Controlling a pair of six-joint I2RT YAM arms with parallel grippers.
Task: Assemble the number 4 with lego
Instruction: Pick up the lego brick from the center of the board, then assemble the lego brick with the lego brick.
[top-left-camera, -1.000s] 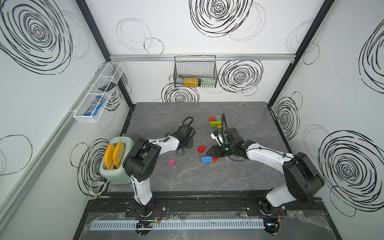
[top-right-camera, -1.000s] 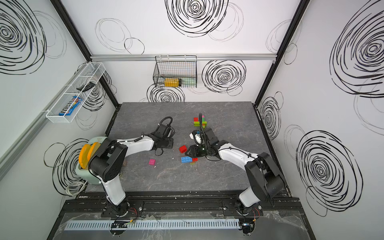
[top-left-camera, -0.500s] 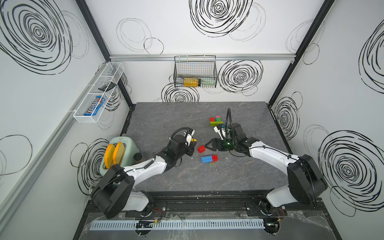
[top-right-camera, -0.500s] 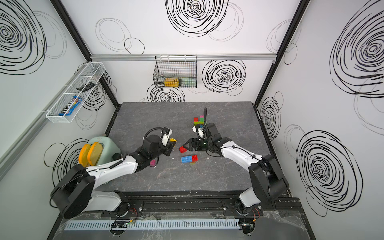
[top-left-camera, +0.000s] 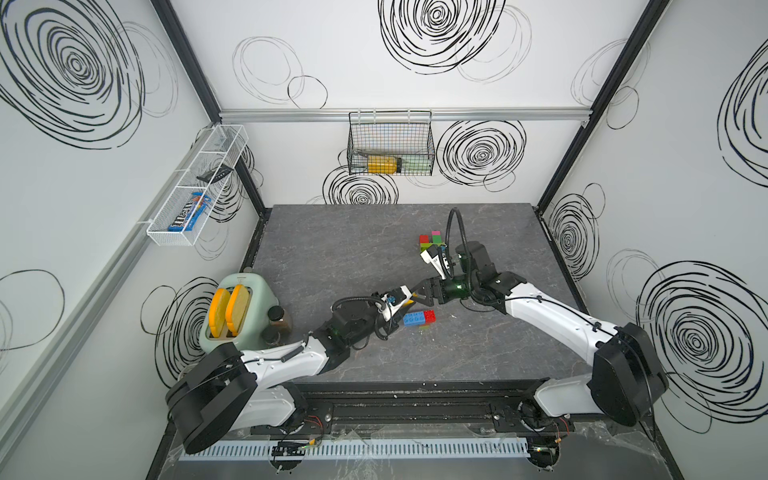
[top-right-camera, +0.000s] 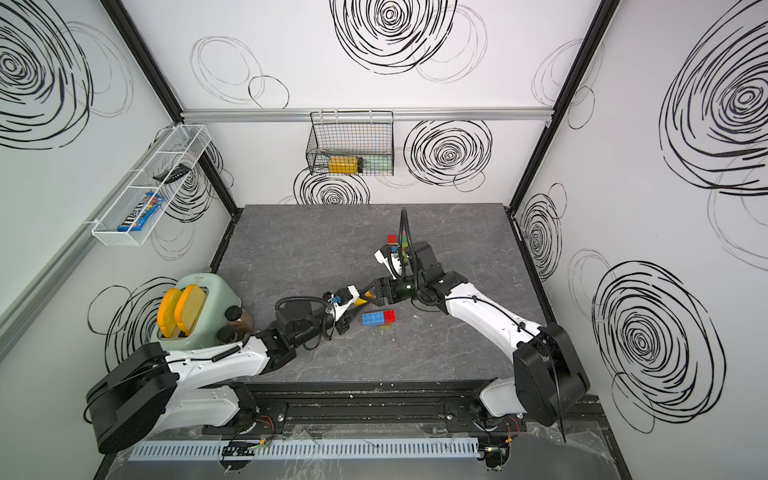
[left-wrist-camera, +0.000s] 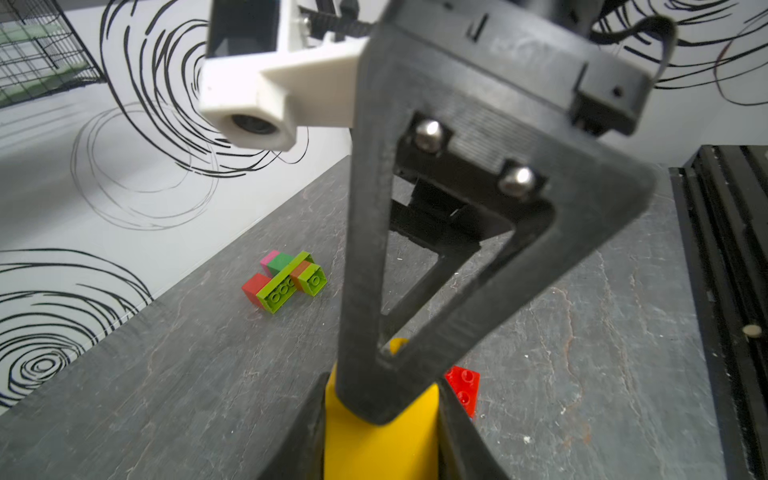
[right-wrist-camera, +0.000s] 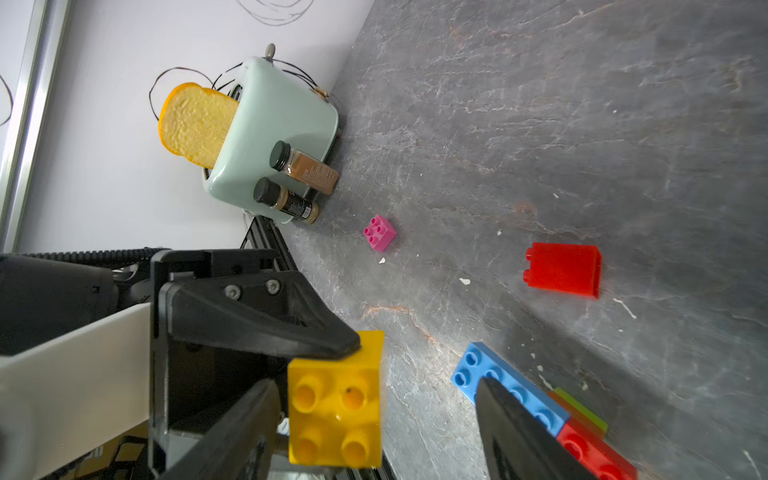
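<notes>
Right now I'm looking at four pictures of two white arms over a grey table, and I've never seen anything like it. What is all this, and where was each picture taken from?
These are two robot arms with pincer grippers, mounted at the near edge of a table. Two pictures look down from overhead, side by side; the other two come from a camera on each wrist. The left gripper is shut on a yellow brick; the right gripper stands open, close up to that brick. On the table lie a blue-and-red strip, a loose red brick, a pink brick and, farther back, a joined cluster. A toaster and two spice jars stand on the left arm's side.
</notes>
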